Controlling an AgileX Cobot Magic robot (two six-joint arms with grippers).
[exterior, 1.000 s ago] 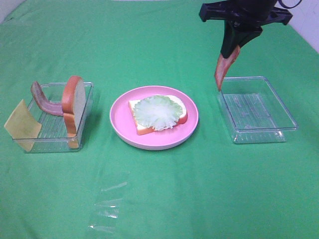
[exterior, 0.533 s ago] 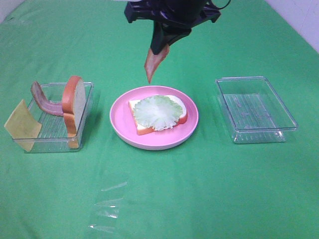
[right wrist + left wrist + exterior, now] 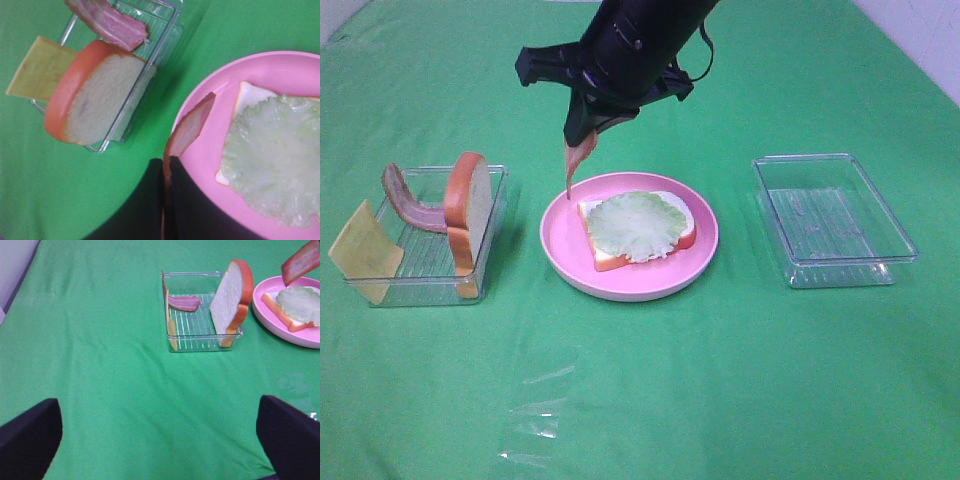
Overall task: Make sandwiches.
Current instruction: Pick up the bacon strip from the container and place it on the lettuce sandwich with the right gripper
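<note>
1. The green table [image 3: 740,400] carries everything. On its right side, the right tray [image 3: 840,270] of clear plastic holds nothing I can see.
2. The right gripper [image 3: 583,128] reaches across to the far left side of the pink plate [image 3: 556,245]. Its fingers are pinched tight on the top end of a bacon strip [image 3: 573,165].
3. The left gripper [image 3: 159,440] hovers over bare cloth with its fingers [image 3: 27,440] wide apart, holding nothing.
4. The left tray [image 3: 425,292] holds a spare bread slice [image 3: 470,205] on edge, a second bacon strip [image 3: 405,200] and the cheese [image 3: 362,250], which leans at its left end.
5. On the plate a bread slice [image 3: 605,262] lies flat under the lettuce [image 3: 635,225], so the sandwich looks half built.
6. The held strip dangles, its tip just above the plate's left rim, beside the bread. It looks light and floppy, so an end pinch suits draping it tip first. The lettuce seems light enough to slide.
</note>
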